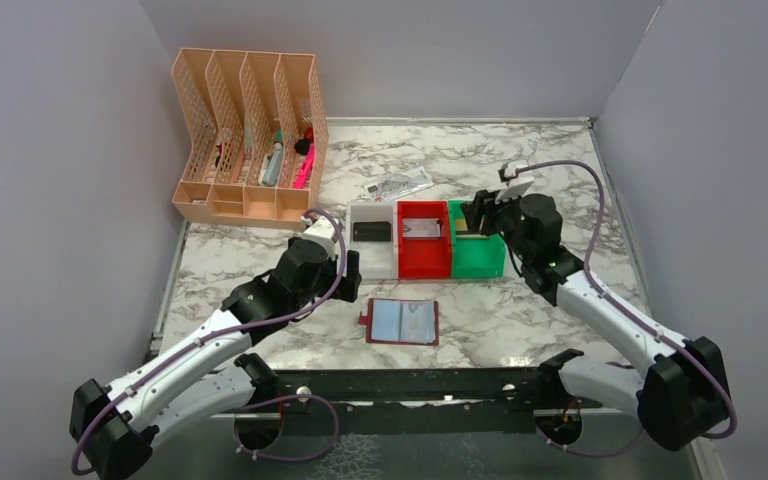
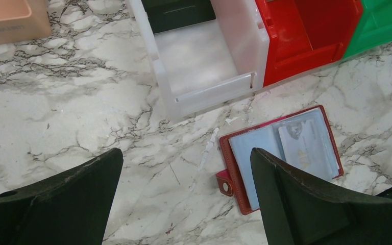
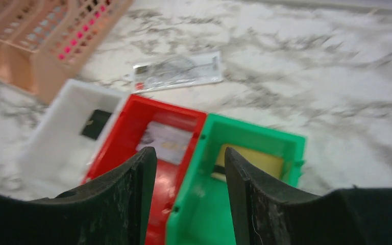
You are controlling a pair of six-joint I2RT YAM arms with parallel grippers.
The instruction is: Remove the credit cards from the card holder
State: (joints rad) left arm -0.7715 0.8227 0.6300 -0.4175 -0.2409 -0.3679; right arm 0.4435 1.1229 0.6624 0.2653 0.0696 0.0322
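Evidently three thin plastic credit cards are out already: a black card [image 3: 96, 124] in the white plastic bin [image 3: 41, 138], a pale card [image 3: 166, 143] in the red bin [image 3: 168, 105], and a gold-yellow card [image 3: 252, 159] in the green bin [image 3: 265, 131]. The flat maroon bifold card holder [image 2: 280, 153] lies open on the marbled table [image 2: 56, 112], just in front of the bins, and a further silvery card [image 2: 306, 145] seems to sit inside its bluish-clear sleeve.

The left gripper [image 2: 186, 199] hovers beside the holder, jaws spread wide and empty. The right gripper [image 3: 189, 194] hangs over the green bin, jaws partly apart with nothing between them.

The risk lies in that sleeved card. The holder is loose on a smooth top, so a pull could drag or lift the whole wallet unless the other arm pins it. A thin card flush in its sleeve also offers little edge — the fingertips may slip off, or pinch the plastic instead.
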